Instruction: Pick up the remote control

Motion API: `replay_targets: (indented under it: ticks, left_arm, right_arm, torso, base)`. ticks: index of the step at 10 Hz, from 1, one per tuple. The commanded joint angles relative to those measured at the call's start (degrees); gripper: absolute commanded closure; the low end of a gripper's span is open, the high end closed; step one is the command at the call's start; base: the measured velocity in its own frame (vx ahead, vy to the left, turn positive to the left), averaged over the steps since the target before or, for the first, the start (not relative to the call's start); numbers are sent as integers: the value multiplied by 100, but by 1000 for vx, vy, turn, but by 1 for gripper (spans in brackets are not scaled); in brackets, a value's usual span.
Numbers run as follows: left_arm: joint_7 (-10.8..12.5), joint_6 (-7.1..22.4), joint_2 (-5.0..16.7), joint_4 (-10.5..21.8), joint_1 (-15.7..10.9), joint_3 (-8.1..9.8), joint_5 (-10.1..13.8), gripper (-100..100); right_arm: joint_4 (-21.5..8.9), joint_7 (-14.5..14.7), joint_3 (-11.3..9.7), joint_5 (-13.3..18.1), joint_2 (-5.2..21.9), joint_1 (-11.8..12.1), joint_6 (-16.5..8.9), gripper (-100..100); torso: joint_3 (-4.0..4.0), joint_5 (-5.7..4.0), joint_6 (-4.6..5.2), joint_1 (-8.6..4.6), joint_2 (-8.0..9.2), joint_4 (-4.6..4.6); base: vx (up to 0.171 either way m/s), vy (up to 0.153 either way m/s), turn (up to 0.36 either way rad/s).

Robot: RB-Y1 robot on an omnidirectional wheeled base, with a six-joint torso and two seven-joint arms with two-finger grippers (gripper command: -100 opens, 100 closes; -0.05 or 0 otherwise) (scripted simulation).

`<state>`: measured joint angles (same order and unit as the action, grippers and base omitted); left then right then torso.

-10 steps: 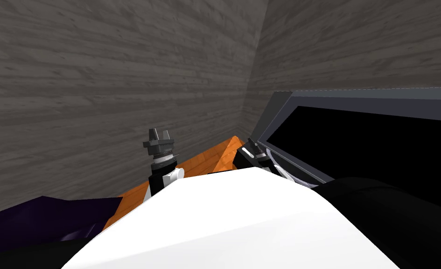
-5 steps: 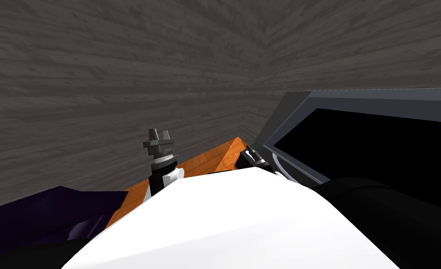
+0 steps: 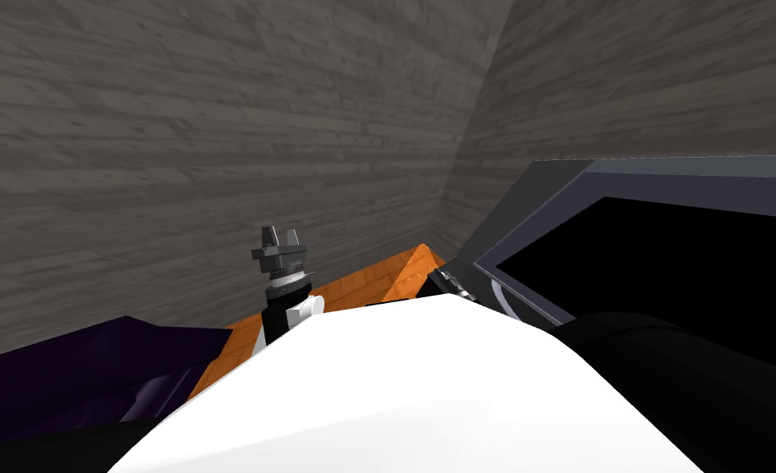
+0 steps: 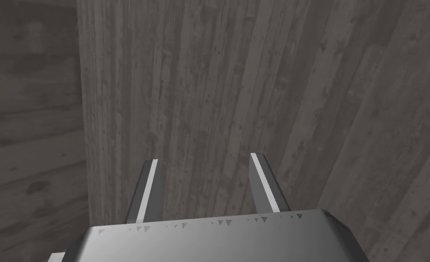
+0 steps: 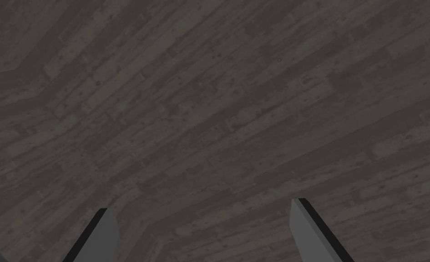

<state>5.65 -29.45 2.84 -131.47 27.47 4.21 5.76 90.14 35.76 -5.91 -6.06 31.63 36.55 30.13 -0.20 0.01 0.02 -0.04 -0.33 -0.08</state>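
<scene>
Grey plank walls beyond left gripper and right gripper, both released, empty

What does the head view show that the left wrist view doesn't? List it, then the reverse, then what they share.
Head view adds: an orange wooden surface, a dark purple shape beside it, a grey-framed black panel, and the right gripper by the orange corner. Left wrist view adds: the left gripper up close, fingers apart, nothing between them. Both: the left gripper and the grey plank wall.
</scene>
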Motion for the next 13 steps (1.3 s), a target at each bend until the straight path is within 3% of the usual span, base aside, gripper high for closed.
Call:
replay_targets:
  ticks: [1,2,3,4,5,6,9,11,12,13]
  left_arm:
    - [0,0,0,0,0,0,0,0]
    - [0,0,0,0,0,0,0,0]
    - [0,0,0,0,0,0,0,0]
    - [0,0,0,0,-1,-1,0,0]
    - [0,0,0,0,0,0,0,0]
    - [0,0,0,0,0,0,0,0]
    - [0,0,0,0,0,0,0,0]
    - [0,0,0,0,0,0,0,0]
    - [0,0,0,0,0,0,0,0]
    - [0,0,0,0,-1,0,0,0]
  right_arm:
    - [-286,286,-157,-69,132,169,-110,-100]
    - [-345,340,-157,-69,132,169,-110,-100]
    - [-489,583,-298,-127,248,269,-191,-100]
    - [-640,596,-298,-127,248,269,-191,-100]
    - [-862,823,-436,-181,362,366,-269,-100]
    - [-979,843,-436,-181,362,366,-269,-100]
    - [-1523,1251,-702,-276,582,552,-418,-100]
    - [-1566,1302,-702,-276,582,552,-418,-100]
    - [-1740,1509,-832,-314,681,640,-488,-100]
    - [-1796,1509,-832,-314,681,640,-488,-100]
  torso:
    - [0,0,0,0,0,0]
    - [1,-1,-1,-1,0,0]
    - [2,0,0,1,3,1]
    - [3,0,-4,3,4,2]
    - [3,1,1,4,5,1]
    - [1,0,-1,2,0,0]
    - [2,1,0,6,3,1]
    - [5,2,1,7,9,2]
    - [13,1,2,7,23,5]
    - [12,1,-1,5,19,5]
  base:
    - [95,-19,140]
    - [82,-16,72]
    - [78,-5,200]
    - [79,-5,64]
    - [103,-15,114]
    - [87,-16,75]
    - [91,-6,119]
    - [43,-12,37]
    - [49,-16,137]
    - [51,-22,79]
